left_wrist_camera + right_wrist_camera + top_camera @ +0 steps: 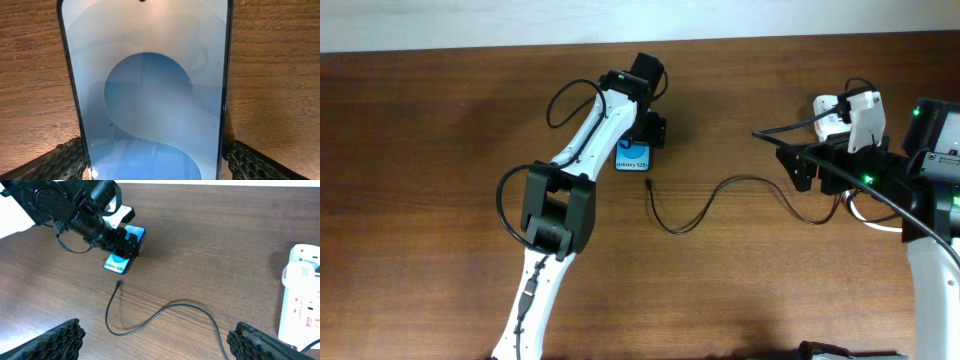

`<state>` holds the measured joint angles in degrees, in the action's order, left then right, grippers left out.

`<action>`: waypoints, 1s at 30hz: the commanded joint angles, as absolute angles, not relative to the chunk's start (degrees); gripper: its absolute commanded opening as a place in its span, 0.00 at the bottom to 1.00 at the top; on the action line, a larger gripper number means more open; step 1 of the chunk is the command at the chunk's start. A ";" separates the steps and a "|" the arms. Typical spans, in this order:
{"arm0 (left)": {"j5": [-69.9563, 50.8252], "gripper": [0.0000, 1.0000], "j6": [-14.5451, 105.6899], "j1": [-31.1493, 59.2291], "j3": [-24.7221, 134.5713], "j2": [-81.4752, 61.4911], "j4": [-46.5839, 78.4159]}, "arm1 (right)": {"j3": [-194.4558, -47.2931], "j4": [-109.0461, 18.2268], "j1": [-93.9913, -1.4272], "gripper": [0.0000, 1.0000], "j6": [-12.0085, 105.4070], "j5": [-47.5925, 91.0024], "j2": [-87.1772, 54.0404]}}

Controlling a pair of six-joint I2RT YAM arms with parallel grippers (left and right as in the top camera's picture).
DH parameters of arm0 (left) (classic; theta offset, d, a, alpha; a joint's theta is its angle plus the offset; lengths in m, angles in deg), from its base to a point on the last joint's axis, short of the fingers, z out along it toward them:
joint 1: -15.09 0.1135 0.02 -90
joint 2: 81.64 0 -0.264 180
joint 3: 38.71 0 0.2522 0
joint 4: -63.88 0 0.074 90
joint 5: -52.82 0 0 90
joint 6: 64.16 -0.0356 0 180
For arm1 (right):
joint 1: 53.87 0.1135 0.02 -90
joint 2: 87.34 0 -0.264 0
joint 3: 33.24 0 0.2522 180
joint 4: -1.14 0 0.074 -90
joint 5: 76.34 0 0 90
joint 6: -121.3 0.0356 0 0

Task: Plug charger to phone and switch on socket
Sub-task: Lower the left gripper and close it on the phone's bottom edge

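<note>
At upper centre of the overhead view, the left gripper (642, 136) straddles the phone (632, 157); whether it pinches, I cannot tell. The charger (750, 179) tip lies just below, far left of the right gripper (156, 326), spread wide, empty.

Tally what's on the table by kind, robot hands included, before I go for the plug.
Slim blue-screened smartphone with black frame: 1
Thin black charger cable: 1
White elongated power strip: 1
Robot hands: 2 (left hand, right hand)
Total: 5
</note>
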<state>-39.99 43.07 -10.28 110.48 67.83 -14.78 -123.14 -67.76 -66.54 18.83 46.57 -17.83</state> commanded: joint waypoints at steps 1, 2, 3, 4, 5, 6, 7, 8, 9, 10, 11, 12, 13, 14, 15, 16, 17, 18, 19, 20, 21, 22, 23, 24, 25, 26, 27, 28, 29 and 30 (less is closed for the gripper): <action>-39.95 0.98 44.71 -9.77 110.99 69.45 -13.08 | -124.36 -67.74 -66.65 0.98 18.20 47.05 -17.48; -39.95 0.98 44.71 -9.77 110.99 69.45 -12.77 | -124.36 -67.74 -66.65 0.98 18.20 47.05 -17.48; -39.95 0.99 44.71 -9.77 110.99 69.45 -12.47 | -124.36 -67.74 -66.65 0.98 18.20 47.05 -17.48; -39.97 0.99 44.71 -9.77 110.99 69.45 -12.22 | -124.36 -67.74 -66.65 0.98 18.20 47.05 -17.48; -39.95 0.99 44.71 -9.77 110.99 69.45 -12.01 | -124.36 -67.74 -66.65 0.98 18.20 47.05 -17.48; -39.97 0.98 44.71 -9.77 110.99 69.45 -12.01 | -124.36 -67.74 -66.65 0.98 18.20 46.98 -17.48; -39.97 0.97 44.71 -9.77 110.99 69.45 -12.03 | -124.36 -67.74 -66.65 0.98 18.20 46.72 -17.48; -39.95 0.94 44.71 -9.77 110.99 69.45 -12.03 | -124.36 -67.74 -66.65 0.98 18.20 46.35 -17.48; -39.95 0.90 44.71 -9.77 110.99 69.45 -12.03 | -124.36 -67.76 -66.65 0.98 18.22 46.20 -17.48; -39.95 0.85 44.71 -9.77 110.99 69.45 -12.03 | -124.36 -67.74 -66.65 0.98 18.20 46.22 -17.48; -39.95 0.77 44.71 -9.77 110.99 69.45 -12.03 | -124.36 -67.74 -66.65 0.98 18.20 46.22 -17.48; -39.95 0.74 44.71 -9.77 110.99 69.45 -12.03 | -124.36 -67.76 -66.65 0.98 18.20 46.22 -17.48; -39.95 0.73 44.71 -9.77 110.99 69.45 -12.03 | -124.36 -67.74 -66.65 0.98 18.20 46.20 -17.48; -39.95 0.73 44.71 -9.77 110.99 69.45 -12.03 | -124.36 -67.74 -66.65 0.98 18.22 46.22 -17.48; -39.95 0.73 44.71 -9.77 110.99 69.45 -12.05 | -124.36 -67.76 -66.65 0.98 18.20 46.20 -17.48; -39.92 0.73 44.71 -9.77 110.99 69.45 -12.07 | -124.36 -67.76 -66.65 0.98 18.20 46.22 -17.48; -39.92 0.73 44.71 -9.77 110.99 69.45 -12.09 | -124.36 -67.76 -66.65 0.98 18.22 46.22 -17.48; -39.92 0.73 44.71 -9.77 110.99 69.45 -12.12 | -124.36 -67.74 -66.65 0.98 18.22 46.22 -17.48; -39.92 0.73 44.71 -9.77 111.01 69.45 -12.14 | -124.36 -67.74 -66.65 0.98 18.20 46.22 -17.48; -39.92 0.74 44.71 -9.77 111.03 69.45 -12.27 | -124.36 -67.76 -66.65 0.98 18.20 46.22 -17.48; -39.92 0.74 44.71 -9.77 111.10 69.43 -12.53 | -124.36 -67.76 -66.65 0.98 18.20 46.22 -17.48; -39.92 0.73 44.69 -9.77 111.25 69.43 -12.81 | -124.36 -67.74 -66.65 0.98 18.22 46.22 -17.48; -39.92 0.74 44.69 -9.77 111.45 69.43 -13.19 | -124.36 -67.74 -66.65 0.98 18.20 46.22 -17.48; -39.92 0.74 44.69 -9.77 111.82 69.43 -13.75 | -124.36 -67.74 -66.65 0.98 18.20 46.20 -17.48; -39.92 0.74 44.69 -9.77 112.47 69.43 -14.54 | -124.36 -67.74 -66.65 0.98 18.20 46.22 -17.48; -39.92 0.74 44.69 -9.77 113.41 69.43 -15.39 | -124.36 -67.76 -66.65 0.98 18.20 46.22 -17.48; -39.92 0.74 44.69 -9.77 114.03 69.43 -15.81 | -124.36 -67.74 -66.65 0.98 18.20 46.22 -17.48; -39.92 0.74 44.69 -9.77 114.51 69.43 -16.09 | -124.36 -67.74 -66.65 0.98 18.20 46.22 -17.48; -39.92 0.75 44.69 -9.77 115.51 69.43 -16.66 | -124.36 -67.71 -66.65 0.98 18.20 46.20 -17.48; -39.95 0.76 44.67 -9.77 116.71 69.43 -17.49 | -124.36 -67.71 -66.65 0.98 18.20 46.22 -17.48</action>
